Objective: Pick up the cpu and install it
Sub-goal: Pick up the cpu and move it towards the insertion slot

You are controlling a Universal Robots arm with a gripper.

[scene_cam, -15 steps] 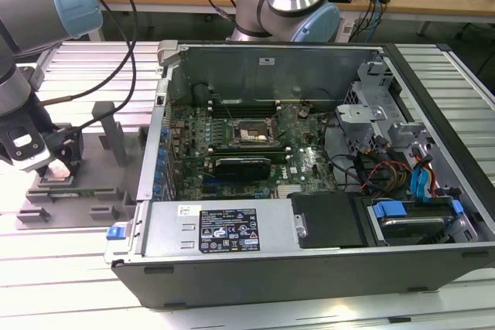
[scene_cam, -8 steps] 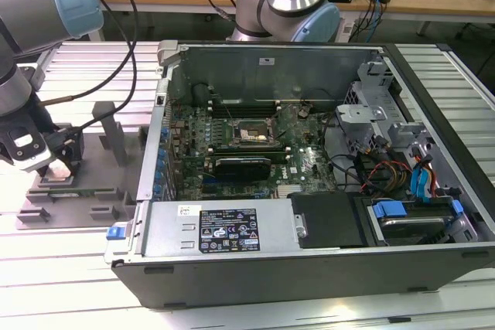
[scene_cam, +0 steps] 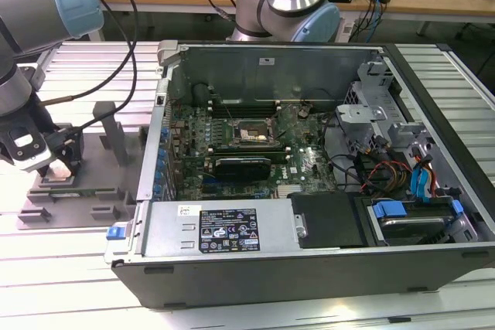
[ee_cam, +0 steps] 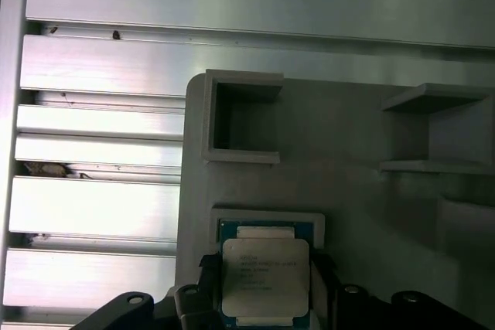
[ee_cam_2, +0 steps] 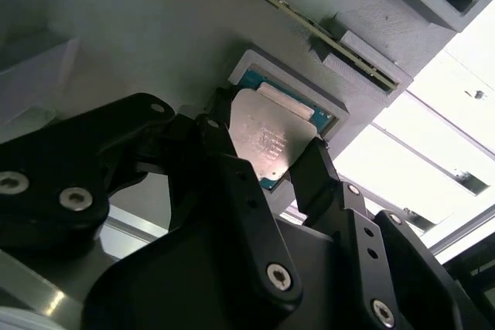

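Slatted aluminium table (scene_cam: pixel 62 284) carries two things: an open computer case (scene_cam: pixel 309 268) lying on its side, and a grey tray (scene_cam: pixel 85 191) close beside it on the exterior view's left. We put the gripper (scene_cam: pixel 58 166) low over that tray, arm bent down at that side.

In both wrist views the cpu (ee_cam: pixel 265 276) lies metal top up, over a shallow framed pocket in the tray; the pocket's rim shows around its far edge. We judge the pocket is there to hold the chip flat and square so it can be taken by its sides.

The black fingers (ee_cam_2: pixel 220 141) stand one on each side of the chip. The jaws are drawn in to about the chip's width and look pressed against two opposite edges, so we call it gripped by the edges, top face left untouched. We cannot tell whether it has lifted clear of the pocket floor.

Inside the case, the motherboard's socket (scene_cam: pixel 254 134) sits open and bare, far from the chip. We judge the work to be at the pickup, with nothing installed yet.
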